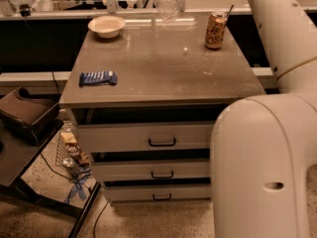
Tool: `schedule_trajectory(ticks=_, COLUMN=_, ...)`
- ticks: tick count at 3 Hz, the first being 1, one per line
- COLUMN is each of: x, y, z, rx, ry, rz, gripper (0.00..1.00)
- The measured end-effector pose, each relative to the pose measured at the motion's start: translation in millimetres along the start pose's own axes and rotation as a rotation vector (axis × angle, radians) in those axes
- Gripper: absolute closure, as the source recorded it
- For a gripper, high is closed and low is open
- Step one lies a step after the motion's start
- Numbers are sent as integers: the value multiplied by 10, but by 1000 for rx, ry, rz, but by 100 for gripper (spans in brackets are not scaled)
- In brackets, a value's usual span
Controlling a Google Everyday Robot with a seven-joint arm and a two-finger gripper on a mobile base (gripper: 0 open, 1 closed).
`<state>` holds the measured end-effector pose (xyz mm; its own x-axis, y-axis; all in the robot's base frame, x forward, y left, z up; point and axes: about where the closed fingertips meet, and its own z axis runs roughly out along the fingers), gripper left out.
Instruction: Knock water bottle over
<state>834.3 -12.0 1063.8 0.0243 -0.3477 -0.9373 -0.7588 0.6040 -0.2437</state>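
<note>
The water bottle (166, 4) is clear ribbed plastic and shows at the top of the camera view, over the back edge of the grey tabletop (158, 68). Its cap and upper part are cut off by the frame's top edge. Its base is clear of the table. My gripper is out of view beyond the top edge. Only my white arm (277, 29) shows, rising along the right side, with its big elbow segment (262, 167) in the near right.
An orange drink can with a straw (216, 29) stands at the back right. A white bowl (106, 26) sits at the back left. A blue packet (98, 78) lies near the left front. The drawer unit's handles (162, 143) face me. A low cart (25, 118) stands at the left.
</note>
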Motion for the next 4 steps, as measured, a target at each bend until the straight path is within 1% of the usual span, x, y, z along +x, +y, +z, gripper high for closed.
schedule_trajectory(ticks=1, x=-19, y=69, z=-110, rx=-29, ry=137, rz=-114, gripper=100)
schedule_trajectory(ticks=2, x=282, y=312, z=-151, rx=-128, ry=305, rz=-181, gripper=100)
schedule_trajectory(ticks=3, x=707, y=560, z=-198, rx=-241, ry=476, rz=-207, gripper=100)
schedule_trajectory(ticks=4, x=1057, y=780, z=-207, rx=-343, ry=629, rz=-241, gripper=100)
